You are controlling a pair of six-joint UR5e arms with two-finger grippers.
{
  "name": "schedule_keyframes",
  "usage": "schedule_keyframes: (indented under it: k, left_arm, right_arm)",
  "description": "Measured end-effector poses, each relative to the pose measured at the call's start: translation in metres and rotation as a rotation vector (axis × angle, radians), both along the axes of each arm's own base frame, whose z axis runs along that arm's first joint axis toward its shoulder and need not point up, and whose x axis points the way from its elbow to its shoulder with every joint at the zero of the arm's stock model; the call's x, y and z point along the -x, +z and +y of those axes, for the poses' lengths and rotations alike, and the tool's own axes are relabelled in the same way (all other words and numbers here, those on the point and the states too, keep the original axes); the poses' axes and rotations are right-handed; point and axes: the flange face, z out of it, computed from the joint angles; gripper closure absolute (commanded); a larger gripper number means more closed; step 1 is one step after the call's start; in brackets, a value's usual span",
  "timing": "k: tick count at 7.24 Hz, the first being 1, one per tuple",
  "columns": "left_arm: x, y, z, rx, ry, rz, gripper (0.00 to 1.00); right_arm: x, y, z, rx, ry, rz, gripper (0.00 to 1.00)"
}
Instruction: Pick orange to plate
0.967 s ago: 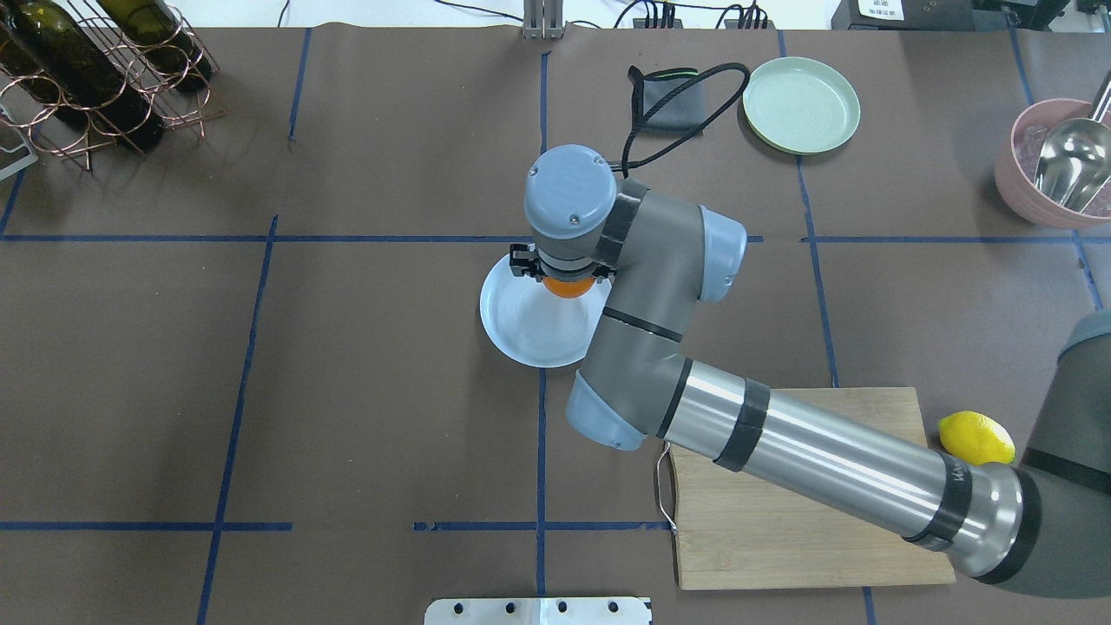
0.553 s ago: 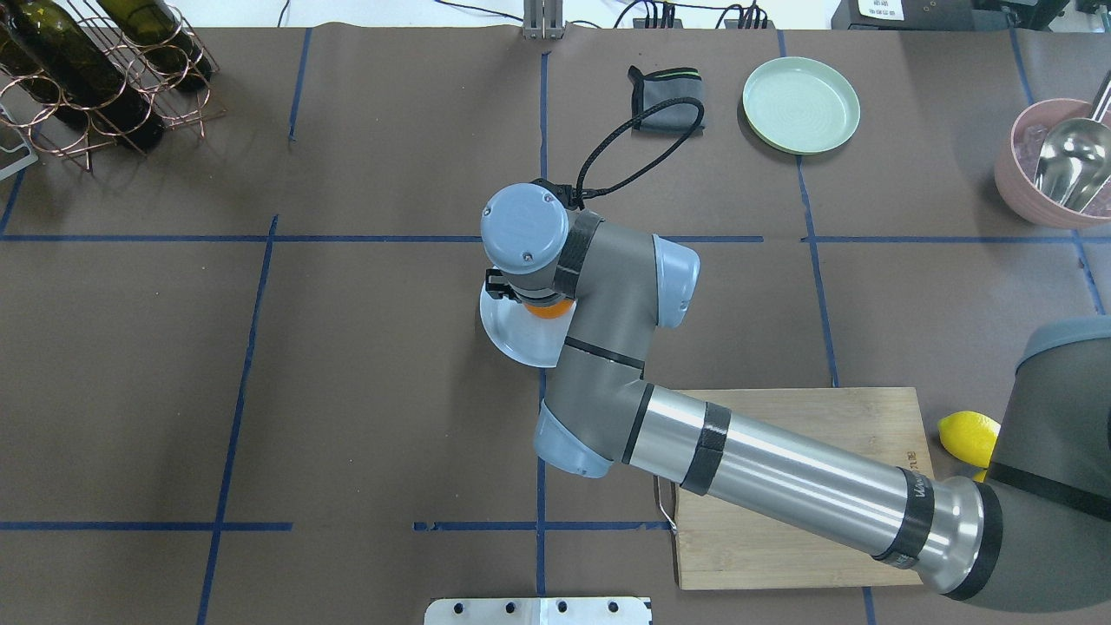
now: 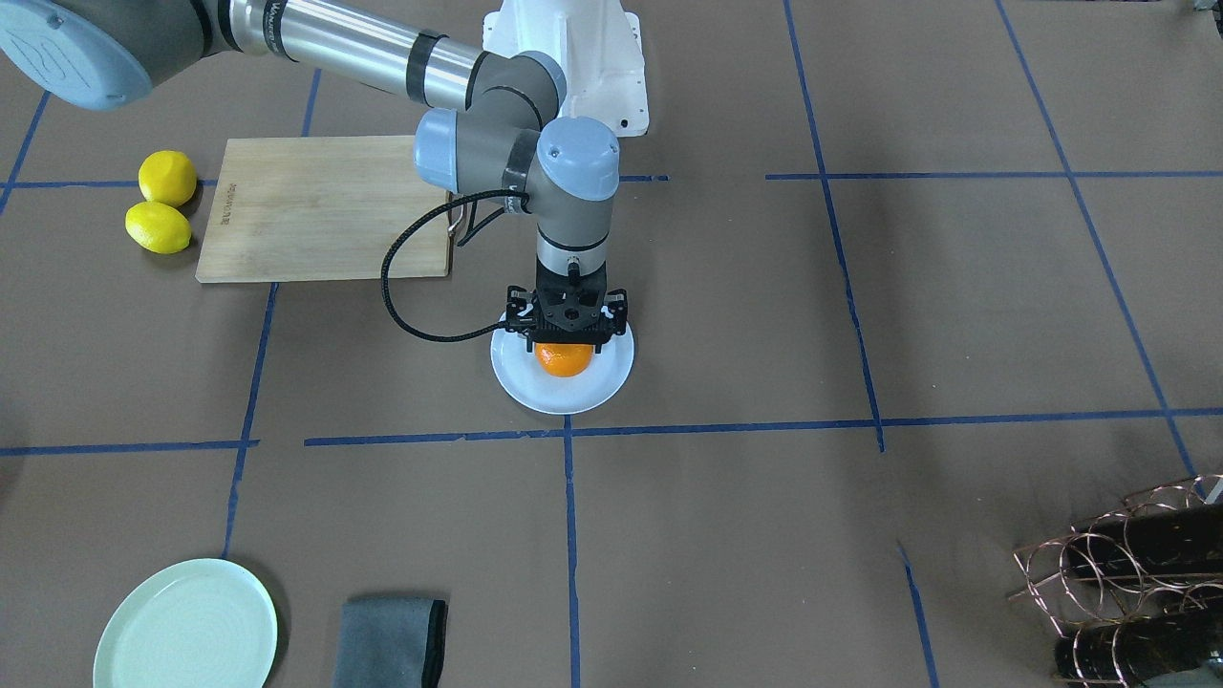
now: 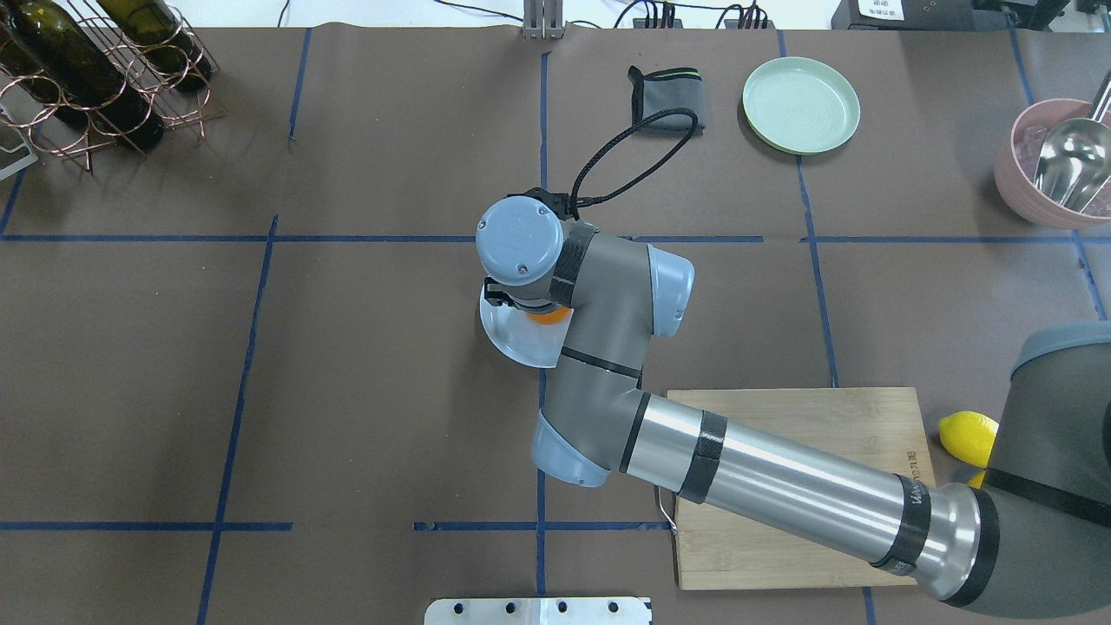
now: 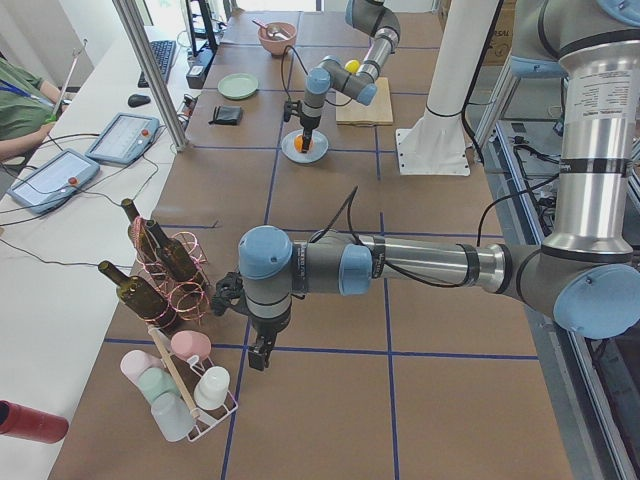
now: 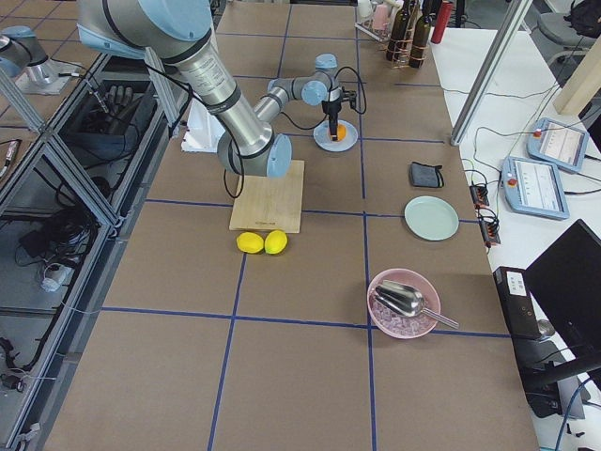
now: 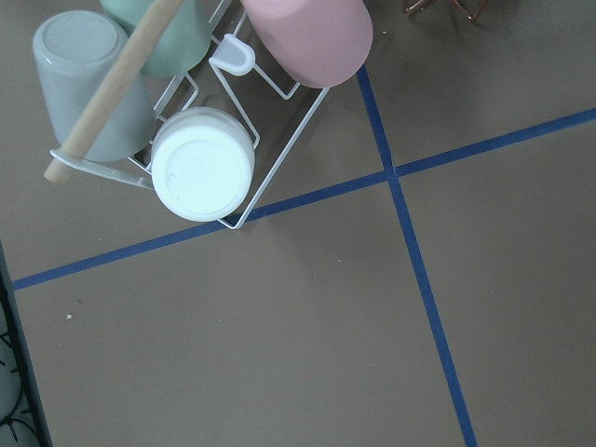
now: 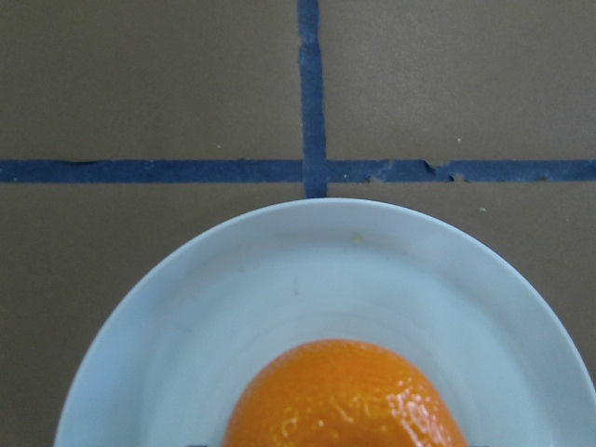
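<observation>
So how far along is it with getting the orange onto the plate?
Nearly done. Pickup and carry look finished: the orange is at the middle of the plate. In hand: nothing, the right claw has let go of it; whether it touches the plate I cannot tell. Left: lift the open claw clear.
</observation>
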Motion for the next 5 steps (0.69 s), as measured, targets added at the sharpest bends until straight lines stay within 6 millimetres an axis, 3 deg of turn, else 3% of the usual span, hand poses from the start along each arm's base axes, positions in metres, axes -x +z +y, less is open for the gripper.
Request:
schedule_keyframes:
  k: [2, 3, 4, 5]
  left_arm:
    - [-0.001, 0.004, 0.003, 0.008, 0.0, 0.001, 0.0]
    - [-0.001, 0.005, 0.005, 0.012, 0.0, 0.001, 0.0]
    - [-0.002, 0.006, 0.005, 0.018, 0.0, 0.005, 0.0]
    - [-0.004, 0.007, 0.006, 0.026, -0.002, 0.038, 0.0]
  right_arm:
    - [-0.028, -0.014, -0.021, -0.011, 0.008, -0.034, 0.0]
    - [-0.051, -0.014, -0.039, -0.016, -0.004, -0.049, 0.0]
    - [-0.086, -0.004, -0.063, -0.031, -0.035, -0.054, 0.0]
    - [-0.134, 0.019, -0.091, -0.053, -0.079, -0.052, 0.0]
